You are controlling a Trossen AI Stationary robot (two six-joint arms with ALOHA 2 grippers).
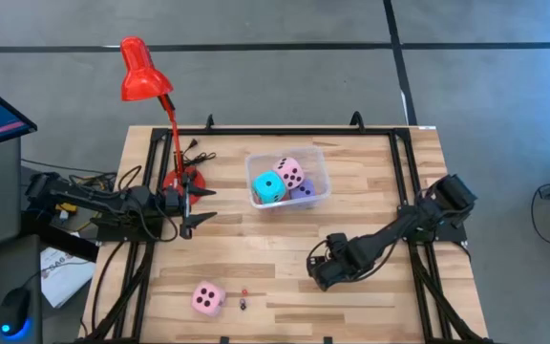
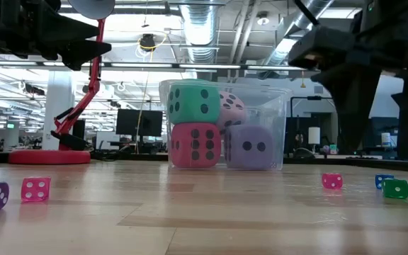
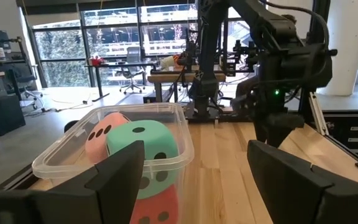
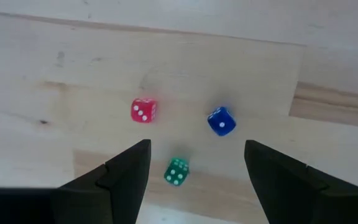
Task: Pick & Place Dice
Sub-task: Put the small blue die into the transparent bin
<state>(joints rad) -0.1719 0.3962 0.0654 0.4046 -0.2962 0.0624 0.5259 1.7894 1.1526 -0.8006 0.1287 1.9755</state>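
Left arm reaches in from the desk's left edge, left end effector (image 1: 197,208) with fingers spread apart, level above the desk. Right arm stretches from the right edge toward the front centre, right end effector (image 1: 319,271) pointing down, fingers (image 4: 127,174) parted.

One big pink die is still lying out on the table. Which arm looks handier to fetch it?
Probably left: the pink die lies on the left gripper's half of the table. The right gripper hangs open on its own side, over small dice.
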